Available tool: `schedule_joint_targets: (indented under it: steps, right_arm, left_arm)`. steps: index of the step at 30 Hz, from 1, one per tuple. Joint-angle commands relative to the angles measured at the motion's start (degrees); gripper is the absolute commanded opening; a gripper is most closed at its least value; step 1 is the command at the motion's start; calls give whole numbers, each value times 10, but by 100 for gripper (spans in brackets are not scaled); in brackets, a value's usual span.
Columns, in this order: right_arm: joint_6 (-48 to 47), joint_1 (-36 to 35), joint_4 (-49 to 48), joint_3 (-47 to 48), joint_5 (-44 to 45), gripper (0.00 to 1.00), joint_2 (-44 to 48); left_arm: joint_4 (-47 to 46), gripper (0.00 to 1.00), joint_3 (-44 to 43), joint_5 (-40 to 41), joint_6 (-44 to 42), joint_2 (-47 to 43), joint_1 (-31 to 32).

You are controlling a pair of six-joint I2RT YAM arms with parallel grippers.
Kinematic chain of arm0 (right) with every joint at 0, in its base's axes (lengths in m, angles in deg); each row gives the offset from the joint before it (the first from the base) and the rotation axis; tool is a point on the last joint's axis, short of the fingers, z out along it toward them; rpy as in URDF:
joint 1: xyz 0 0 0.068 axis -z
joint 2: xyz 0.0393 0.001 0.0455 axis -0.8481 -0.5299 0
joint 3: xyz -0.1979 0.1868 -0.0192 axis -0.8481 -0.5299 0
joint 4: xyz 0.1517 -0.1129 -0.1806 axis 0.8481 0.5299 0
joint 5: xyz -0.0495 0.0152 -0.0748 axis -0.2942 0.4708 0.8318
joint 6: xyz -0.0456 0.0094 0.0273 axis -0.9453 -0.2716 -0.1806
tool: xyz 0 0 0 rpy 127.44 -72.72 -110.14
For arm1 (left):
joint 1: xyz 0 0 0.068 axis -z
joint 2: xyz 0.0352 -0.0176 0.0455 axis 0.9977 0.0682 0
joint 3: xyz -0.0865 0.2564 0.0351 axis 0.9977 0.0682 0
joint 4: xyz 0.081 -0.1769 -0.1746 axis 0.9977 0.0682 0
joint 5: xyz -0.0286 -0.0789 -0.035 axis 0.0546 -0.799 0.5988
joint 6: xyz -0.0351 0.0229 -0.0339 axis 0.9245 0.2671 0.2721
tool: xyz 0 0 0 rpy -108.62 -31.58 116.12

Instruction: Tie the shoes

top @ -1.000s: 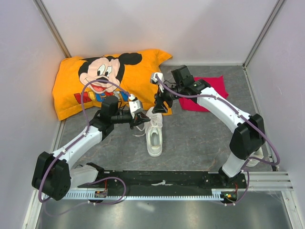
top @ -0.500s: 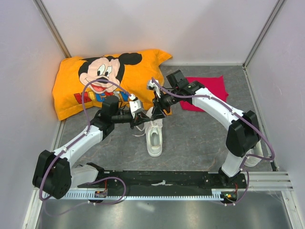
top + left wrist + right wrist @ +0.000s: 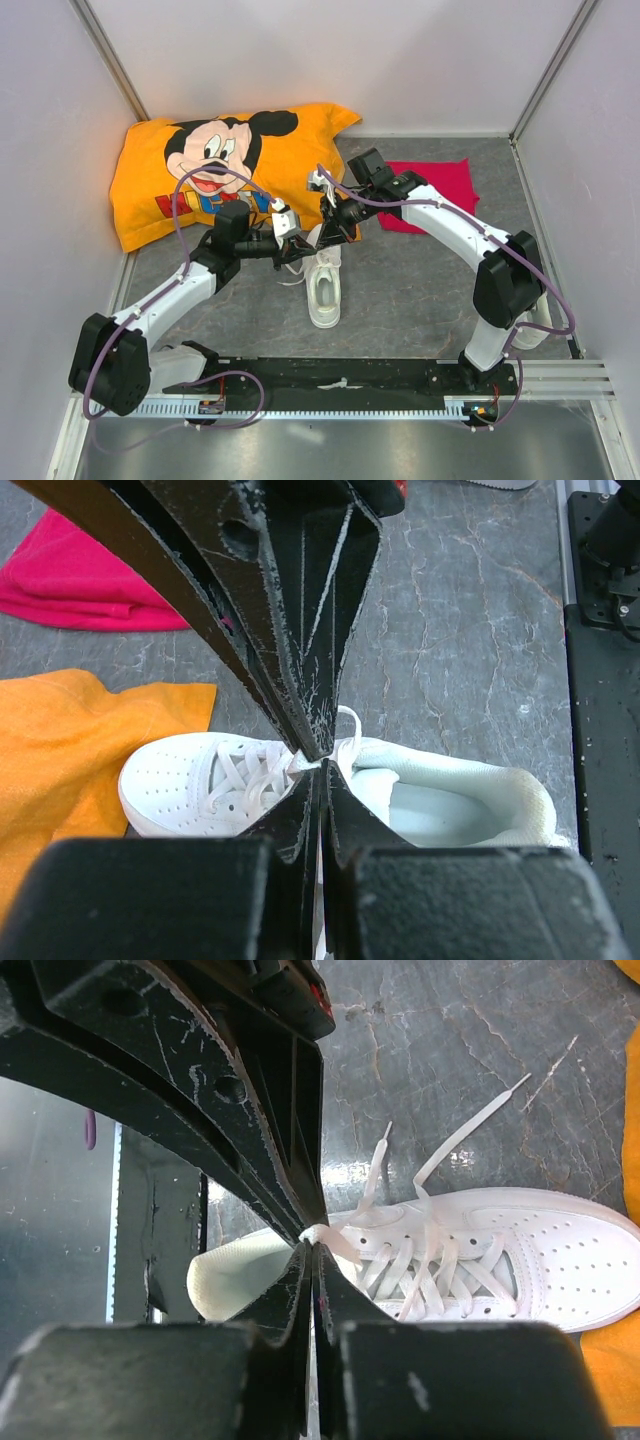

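One white shoe (image 3: pixel 324 287) lies on the grey table, toe toward the pillow, with its heel opening facing the arms. Both grippers meet tip to tip just above its tongue. My left gripper (image 3: pixel 303 246) (image 3: pixel 320 766) is shut on a white lace (image 3: pixel 303 763) at its fingertips. My right gripper (image 3: pixel 322 233) (image 3: pixel 312 1245) comes in from the opposite side and is shut on the same bunched bit of lace (image 3: pixel 320 1232). Two loose lace ends (image 3: pixel 470 1132) trail across the table beside the shoe (image 3: pixel 540 1250). A second shoe partly shows at the right edge, behind my right arm.
A big orange Mickey Mouse pillow (image 3: pixel 200 170) fills the back left, its corner touching the shoe's toe. A pink cloth (image 3: pixel 430 188) lies at the back right. Walls close in the table on three sides. A black rail (image 3: pixel 340 375) runs along the near edge.
My right gripper has swung left and down to the left gripper's tips and closed on the lace. The left arm and the shoe have stayed put.
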Motion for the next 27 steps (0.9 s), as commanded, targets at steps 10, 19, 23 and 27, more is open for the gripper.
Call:
schedule_joint_targets:
  steps: [10, 19, 23, 27]
  right_arm:
    - [-25, 4, -15, -19, 6, 0, 17]
    - [-4, 5, -52, -50, 25, 0, 39]
    - [5, 7, -61, -54, 30, 0, 47]
    - [17, 7, -71, -58, 36, 0, 54]
  left_arm:
    - [33, 34, -5, 15, -67, 2, -1]
    - [109, 56, -1, 27, -179, -15, -73]
    - [198, 54, -26, -2, -360, 47, -128]
    - [265, 52, -50, 1, -477, 98, -134]
